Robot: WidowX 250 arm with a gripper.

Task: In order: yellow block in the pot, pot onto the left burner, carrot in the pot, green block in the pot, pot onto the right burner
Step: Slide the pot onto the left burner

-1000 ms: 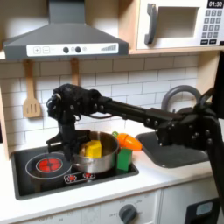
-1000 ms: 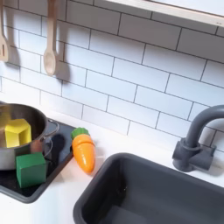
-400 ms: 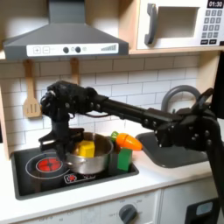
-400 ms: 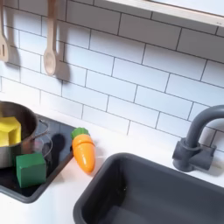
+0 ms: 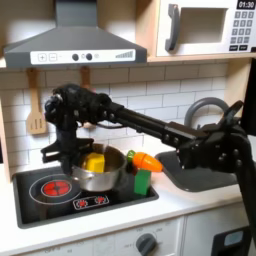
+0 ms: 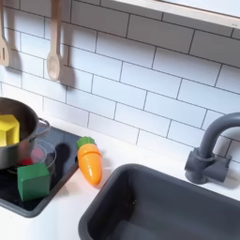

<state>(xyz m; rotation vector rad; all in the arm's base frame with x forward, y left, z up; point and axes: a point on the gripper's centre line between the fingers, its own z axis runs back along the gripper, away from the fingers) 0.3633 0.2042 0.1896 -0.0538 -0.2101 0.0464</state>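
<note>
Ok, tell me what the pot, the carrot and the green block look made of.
The pot: shiny metal, probably steel, given its reflective walls. The carrot: glossy orange, likely plastic or painted wood. The green block: smooth flat green, plastic or painted wood; can't tell which.

Shiny metal among plastic toys

The pot (image 5: 97, 170) looks like polished steel; the yellow block (image 6: 8, 129), green block (image 6: 32, 181) and carrot (image 6: 90, 161) look like smooth plastic, the cooktop (image 5: 45, 198) glossy black, the spoon (image 6: 54, 62) wooden, the wall tiles (image 6: 141, 80) glazed white.
</note>
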